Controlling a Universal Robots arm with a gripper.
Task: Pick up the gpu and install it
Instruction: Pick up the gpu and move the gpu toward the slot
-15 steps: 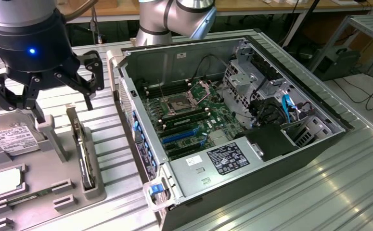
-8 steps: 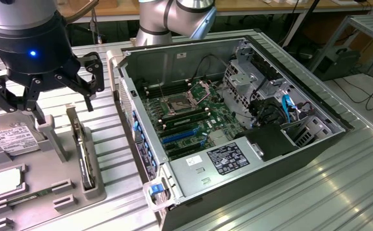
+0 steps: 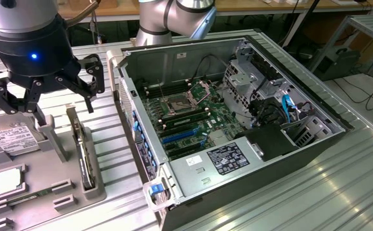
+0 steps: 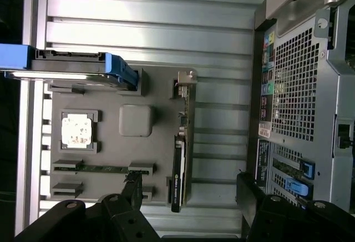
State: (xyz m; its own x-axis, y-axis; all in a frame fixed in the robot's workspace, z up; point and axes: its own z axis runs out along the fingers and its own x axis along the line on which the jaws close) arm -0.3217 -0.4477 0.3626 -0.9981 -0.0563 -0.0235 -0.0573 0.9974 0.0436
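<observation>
Black board, silvery bracket: gpu (image 3: 83, 156) stands on edge in grey tray (image 3: 38, 168) beside the case (image 3: 167, 60). Gripper (image 3: 50, 105) hovers above, fingers spread, empty. I judge it light, stiff, fragile; pinch across the board's flat faces.

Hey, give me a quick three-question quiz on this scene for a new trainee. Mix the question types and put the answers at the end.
1. True or false: the gpu is already installed in the computer case.
2. Choose one. The gripper has its fingers: A shut on the gpu; B open, holding nothing; C shut, holding nothing.
3. Fill in: the gpu stands on edge in the grey ____ beside the computer case.
Key: 1 false; 2 B; 3 tray.
</observation>
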